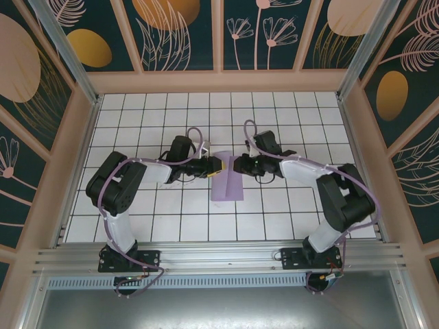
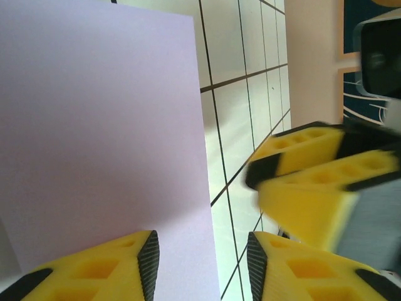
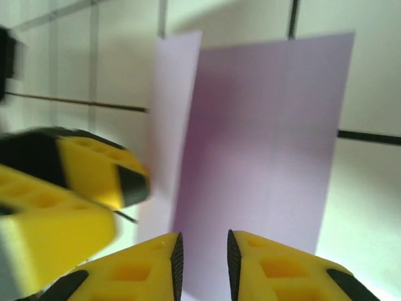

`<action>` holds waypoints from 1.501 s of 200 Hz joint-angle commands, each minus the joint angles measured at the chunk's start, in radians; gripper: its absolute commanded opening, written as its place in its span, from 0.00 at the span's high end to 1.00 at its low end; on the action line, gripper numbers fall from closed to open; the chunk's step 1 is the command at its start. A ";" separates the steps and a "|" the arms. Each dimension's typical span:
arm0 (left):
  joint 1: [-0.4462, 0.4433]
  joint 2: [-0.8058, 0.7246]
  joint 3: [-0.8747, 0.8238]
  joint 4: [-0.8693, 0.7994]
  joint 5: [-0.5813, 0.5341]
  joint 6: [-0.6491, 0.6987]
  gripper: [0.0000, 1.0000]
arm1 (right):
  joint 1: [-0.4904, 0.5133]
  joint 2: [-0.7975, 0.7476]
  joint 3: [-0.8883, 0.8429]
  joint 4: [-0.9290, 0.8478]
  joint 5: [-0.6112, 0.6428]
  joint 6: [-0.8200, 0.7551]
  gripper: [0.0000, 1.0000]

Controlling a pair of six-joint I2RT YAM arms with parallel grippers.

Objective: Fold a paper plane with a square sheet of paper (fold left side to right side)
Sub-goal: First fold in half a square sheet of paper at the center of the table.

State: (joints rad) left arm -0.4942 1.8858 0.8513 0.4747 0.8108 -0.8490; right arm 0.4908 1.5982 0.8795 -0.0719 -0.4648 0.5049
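Left jaws: the two yellow fingers (image 2: 94, 276) stand clearly apart and hold nothing. The gap between them shows the sheet's edge and bare tile. Right jaws: these are parted by a narrow slot only, and the fingers (image 3: 276, 276) grip nothing that we can see. Lavender paper shows through the slot. In the top view the two sets of jaws face each other nose to nose over the far part of the sheet, close together.

Beneath them, the square sheet of paper (image 1: 228, 186) lies on the table (image 1: 178, 219) near its middle, about midway between the left and right edges. It presents as a narrow rectangle, with its long sides running from the near edge toward the far edge. In the right wrist view a paler strip (image 3: 175, 106) runs along one long side of the darker panel, which we read as two layers doubled over. We cannot tell whether any finger touches the paper.

Beyond, white grid tiles run to the far edge, where patterned wall panels (image 1: 178, 34) stand.
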 commanded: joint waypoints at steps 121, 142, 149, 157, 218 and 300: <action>-0.004 0.006 0.022 0.012 -0.012 0.003 0.65 | 0.028 0.139 -0.029 0.206 -0.236 0.170 0.69; -0.004 -0.009 0.023 0.001 -0.019 0.009 0.65 | 0.026 0.142 -0.021 0.181 -0.219 0.158 0.89; -0.004 -0.021 0.023 -0.013 -0.029 0.017 0.65 | 0.025 0.140 -0.018 0.168 -0.204 0.151 0.95; -0.004 -0.039 0.026 -0.038 -0.046 0.031 0.64 | 0.022 0.135 -0.017 0.151 -0.188 0.143 1.00; -0.004 -0.166 0.040 -0.319 -0.269 0.161 0.46 | -0.009 0.112 0.005 -0.016 -0.013 0.068 1.00; -0.083 0.003 0.192 -0.462 -0.359 0.192 0.39 | -0.011 0.112 0.021 -0.068 0.038 0.037 1.00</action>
State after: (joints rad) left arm -0.5545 1.8458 0.9756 0.1059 0.5171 -0.6910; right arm 0.4839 1.7287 0.8711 -0.1005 -0.4511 0.5705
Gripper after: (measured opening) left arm 0.612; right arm 0.047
